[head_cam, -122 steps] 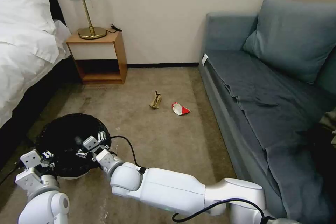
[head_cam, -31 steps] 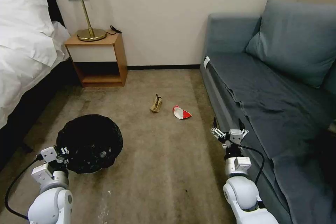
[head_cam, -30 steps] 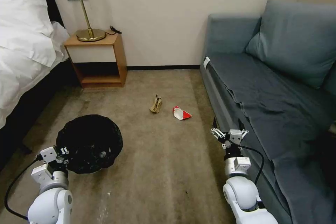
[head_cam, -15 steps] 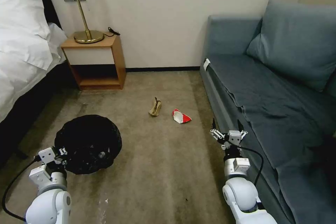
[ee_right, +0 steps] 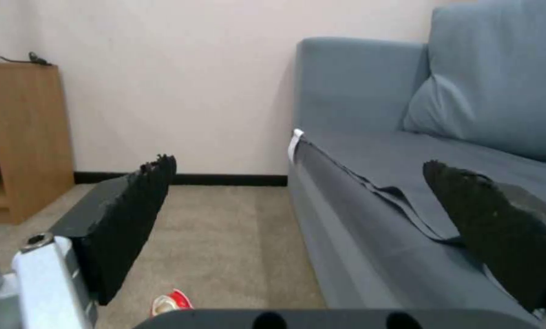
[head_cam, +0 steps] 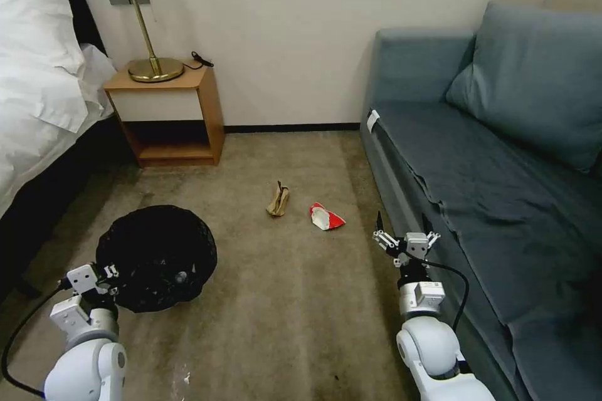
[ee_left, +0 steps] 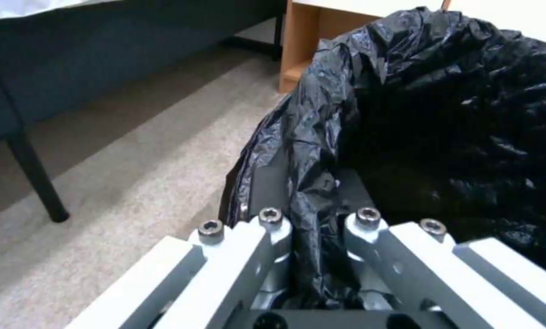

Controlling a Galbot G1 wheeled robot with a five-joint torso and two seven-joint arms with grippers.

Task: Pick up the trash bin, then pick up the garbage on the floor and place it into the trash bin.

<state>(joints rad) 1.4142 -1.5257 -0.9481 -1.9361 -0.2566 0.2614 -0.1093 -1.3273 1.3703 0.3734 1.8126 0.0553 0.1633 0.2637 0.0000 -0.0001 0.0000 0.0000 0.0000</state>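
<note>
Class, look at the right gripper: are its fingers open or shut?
Open. The right gripper hangs beside the sofa with its two black pads spread wide apart, bare carpet between them and nothing held.

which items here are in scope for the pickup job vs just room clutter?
In scope:
- trash bin, rim pinched by left claw
- tan-brown scrap on carpet
- red-and-white carton on carpet
- right claw, open, empty, by the sofa front

Clutter:
- sofa
- nightstand
- lamp
- bed
</note>
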